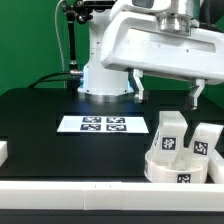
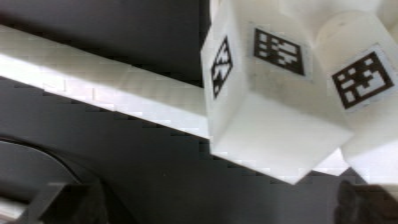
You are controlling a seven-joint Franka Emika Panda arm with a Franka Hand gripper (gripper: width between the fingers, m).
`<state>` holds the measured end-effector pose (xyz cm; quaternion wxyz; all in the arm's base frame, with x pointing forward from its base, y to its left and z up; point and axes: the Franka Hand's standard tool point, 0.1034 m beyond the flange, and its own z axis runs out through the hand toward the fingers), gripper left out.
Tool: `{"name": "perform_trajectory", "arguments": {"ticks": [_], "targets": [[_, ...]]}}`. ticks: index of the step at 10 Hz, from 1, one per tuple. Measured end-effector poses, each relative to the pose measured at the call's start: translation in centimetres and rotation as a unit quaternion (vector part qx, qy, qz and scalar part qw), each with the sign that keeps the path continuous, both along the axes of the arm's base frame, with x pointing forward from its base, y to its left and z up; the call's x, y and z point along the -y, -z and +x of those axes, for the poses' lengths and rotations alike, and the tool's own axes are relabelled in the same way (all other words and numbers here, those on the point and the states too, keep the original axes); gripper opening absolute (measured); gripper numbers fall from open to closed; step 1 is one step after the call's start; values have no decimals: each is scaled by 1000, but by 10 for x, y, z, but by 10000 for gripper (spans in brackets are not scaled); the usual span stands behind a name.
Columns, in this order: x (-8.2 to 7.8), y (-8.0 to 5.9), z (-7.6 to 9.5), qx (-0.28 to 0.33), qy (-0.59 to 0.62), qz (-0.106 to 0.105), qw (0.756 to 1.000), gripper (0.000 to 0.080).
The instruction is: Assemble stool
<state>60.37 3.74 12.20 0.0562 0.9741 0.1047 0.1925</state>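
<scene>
White arm reaches low over stool [image 1: 183, 150] | claw [image 1: 167, 93] fingers spread wide, holding nothing | hovering above legs

We saw white legs [image 1: 170, 131] and a white seat [image 1: 178, 167], each bearing black-and-white square tags. The desk [image 1: 40, 115] was black.

A glossy white, rounded plastic arm casing [image 1: 150, 45] is seen on a white cylindrical base [image 1: 103, 80], with a grey metallic joint [image 1: 180, 18], black cables [image 1: 72, 45], and pale, slim fingers [image 1: 196, 96].
</scene>
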Motion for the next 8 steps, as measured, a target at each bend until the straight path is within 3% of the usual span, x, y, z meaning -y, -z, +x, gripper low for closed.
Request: {"name": "perform_trajectory", "arguments": {"ticks": [2,4,5,6,8], "targets": [[11,-3,-5,-37,20,19,999,649],[21,-7,-10,-89,47,56,993,649],[13,-4,-11,-92,56,58,992,649],[2,2,-12,-88,51,44,994,649],[8,1,-11,-88,50,44,994,649]]}}
